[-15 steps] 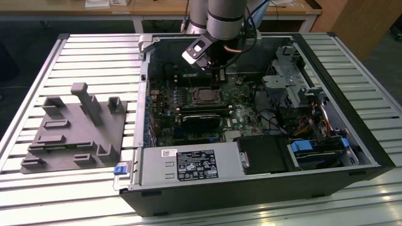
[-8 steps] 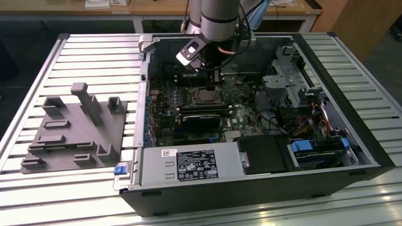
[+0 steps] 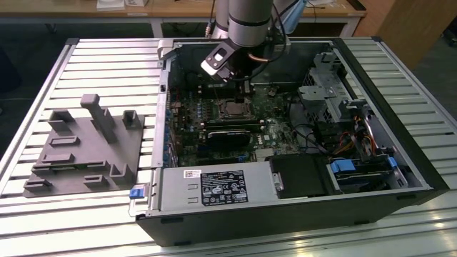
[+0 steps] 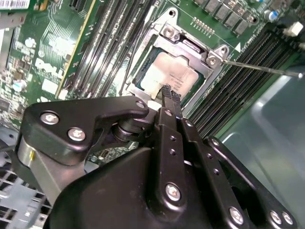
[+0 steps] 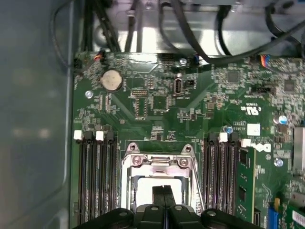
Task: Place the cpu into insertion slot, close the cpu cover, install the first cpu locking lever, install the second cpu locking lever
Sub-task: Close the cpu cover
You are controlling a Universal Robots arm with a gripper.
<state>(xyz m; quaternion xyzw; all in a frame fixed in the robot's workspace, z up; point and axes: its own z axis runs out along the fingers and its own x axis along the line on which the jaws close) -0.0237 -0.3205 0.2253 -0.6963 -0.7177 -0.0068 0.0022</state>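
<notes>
Above socket on green motherboard (image 5: 162, 105), toward far side of open black computer case (image 3: 286, 225): my tool (image 4: 169, 93) closed tight, fingertips together, gripping nothing, just over dull silver square cpu (image 4: 164, 71); contact unclear. Cpu sits in slot. Silvery window-frame cpu cover (image 4: 177, 42) looks lowered over it. Thin steel lever rod (image 4: 262, 68) juts free, so I judge levers not yet latched.

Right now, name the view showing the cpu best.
The second wrist view: the cpu sits close, its silver top plain. The first wrist view has the claw across it; the exterior view shows it small.
</notes>
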